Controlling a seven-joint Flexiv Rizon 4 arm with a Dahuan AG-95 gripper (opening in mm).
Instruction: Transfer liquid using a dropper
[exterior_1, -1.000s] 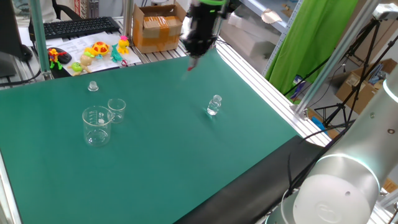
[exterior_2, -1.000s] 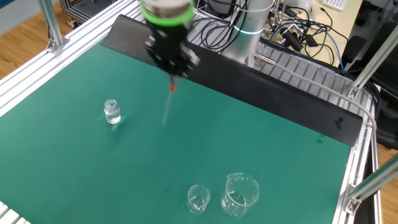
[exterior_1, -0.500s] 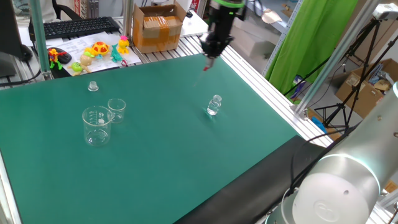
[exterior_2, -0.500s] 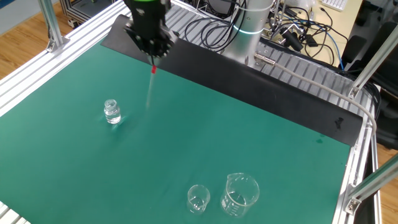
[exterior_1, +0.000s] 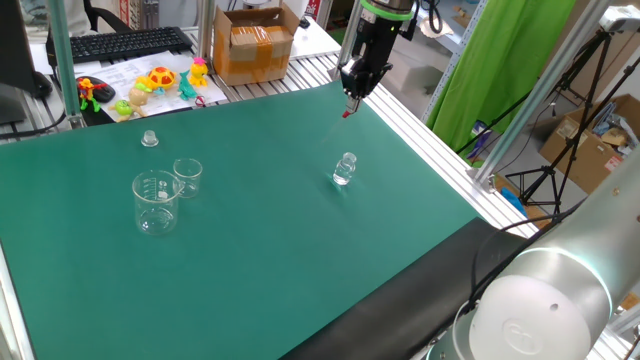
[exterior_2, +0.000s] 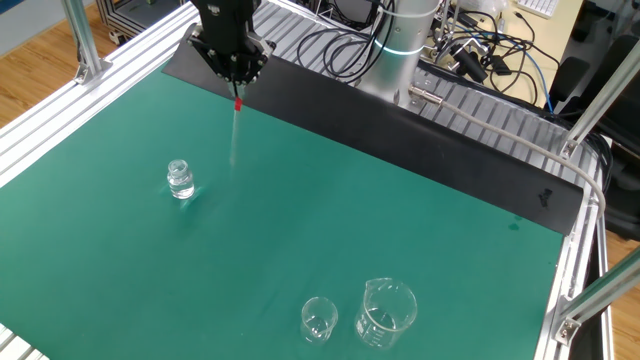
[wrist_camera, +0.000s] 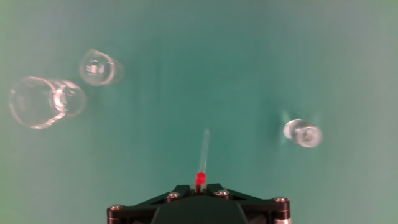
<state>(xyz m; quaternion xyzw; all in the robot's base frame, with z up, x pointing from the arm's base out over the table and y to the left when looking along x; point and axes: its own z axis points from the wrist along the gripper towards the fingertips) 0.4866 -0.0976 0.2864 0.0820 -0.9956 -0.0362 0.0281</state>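
While two beakers (wrist_camera: 46, 99) sit on the table (wrist_camera: 249, 56) at your left, your fingers (wrist_camera: 200, 190) pinch the dropper (wrist_camera: 202, 163) by its red end, its stem hanging below them, high above the table; a vial (wrist_camera: 302, 133) stands right.

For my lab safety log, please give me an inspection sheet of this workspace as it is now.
Surface: green mat, no spills seen.
Job's things: dropper held upright above the mat; small vial; large beaker beside small beaker; a tiny clear piece farther back.
Clutter: toys, cardboard box, keyboard beyond the mat.
Tool: closed on the dropper's red end.
Cables: bundle behind the arm's base.
Surroundings: green curtain, tripod.
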